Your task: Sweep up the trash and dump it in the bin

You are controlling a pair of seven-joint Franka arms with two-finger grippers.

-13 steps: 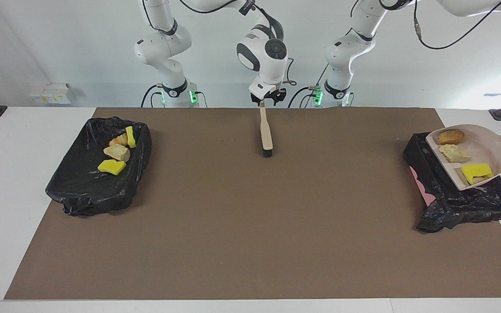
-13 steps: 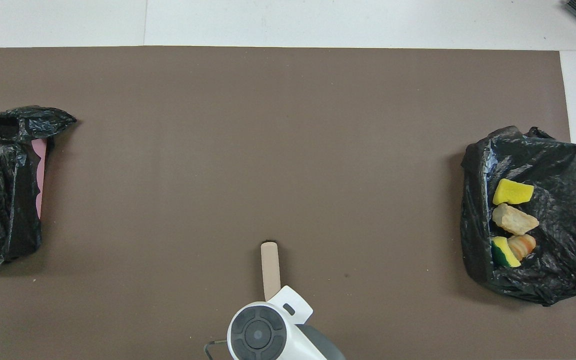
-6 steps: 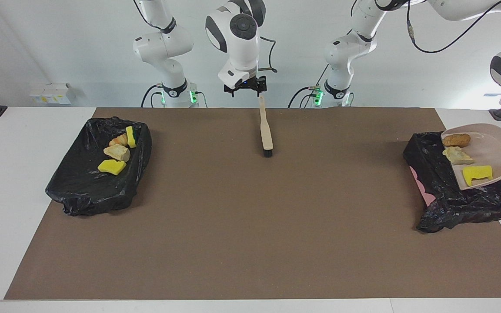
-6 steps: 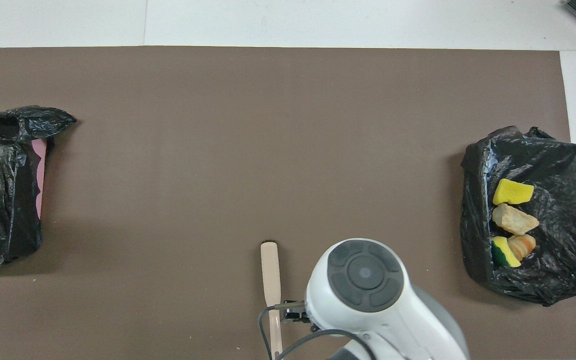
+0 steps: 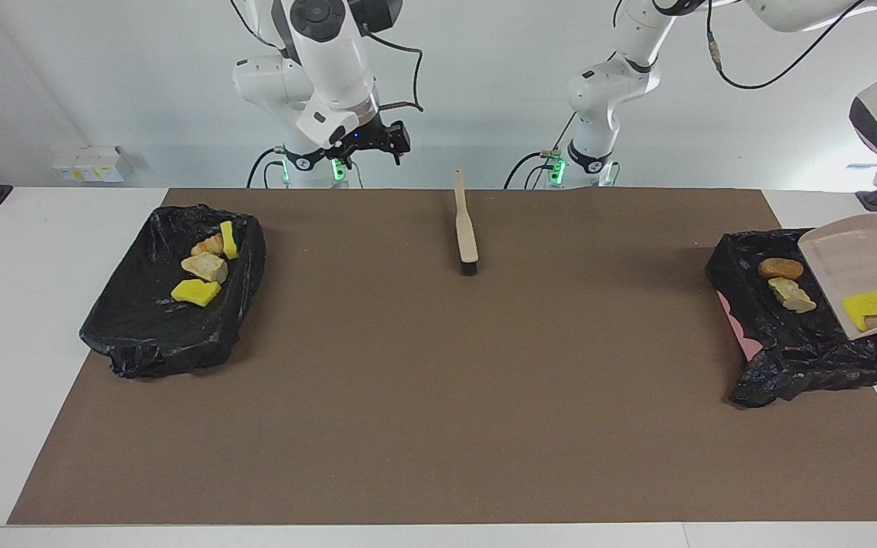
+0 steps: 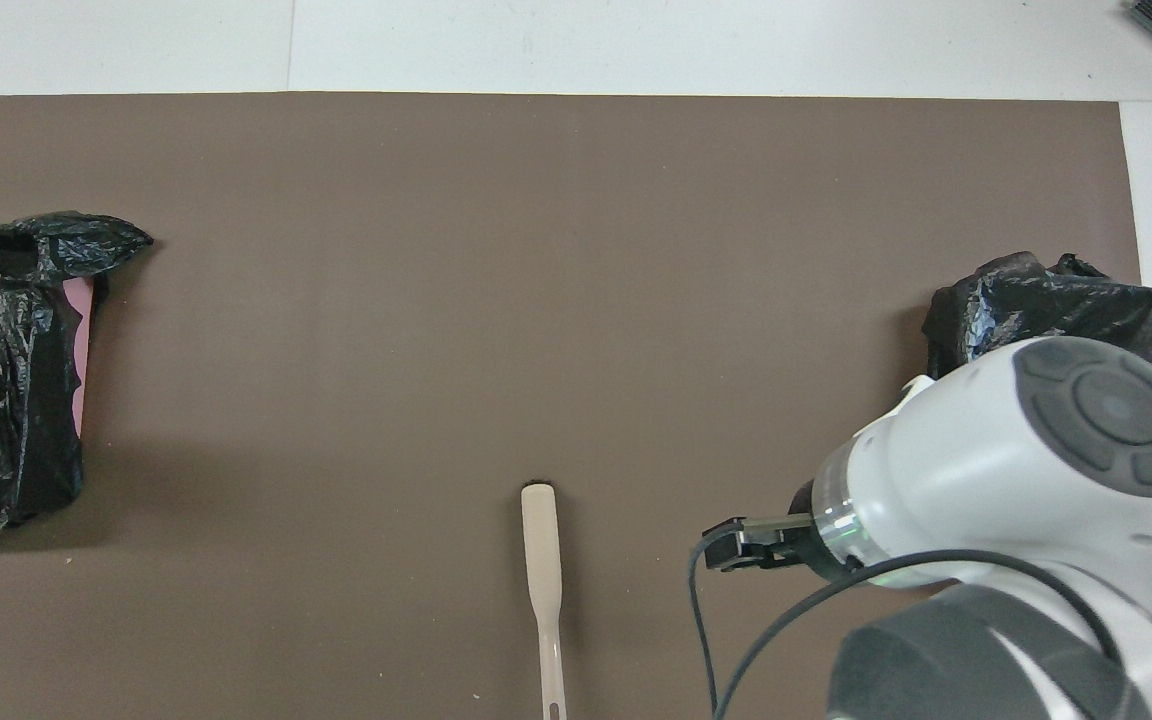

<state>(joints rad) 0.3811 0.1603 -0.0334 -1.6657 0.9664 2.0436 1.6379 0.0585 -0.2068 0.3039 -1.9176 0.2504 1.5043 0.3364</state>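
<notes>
On the mat, brush (image 5: 467,228) (no readable writing), bagged trash (image 5: 202,268)

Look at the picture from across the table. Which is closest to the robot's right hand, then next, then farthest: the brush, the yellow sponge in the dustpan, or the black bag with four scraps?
Starting from the right hand:
1. The brush, lying mid-table, close to the robots' edge.
2. The black bag with four scraps, at the right arm's end of the table.
3. The yellow sponge, in the dustpan over the other bag, at the left arm's end.
</notes>
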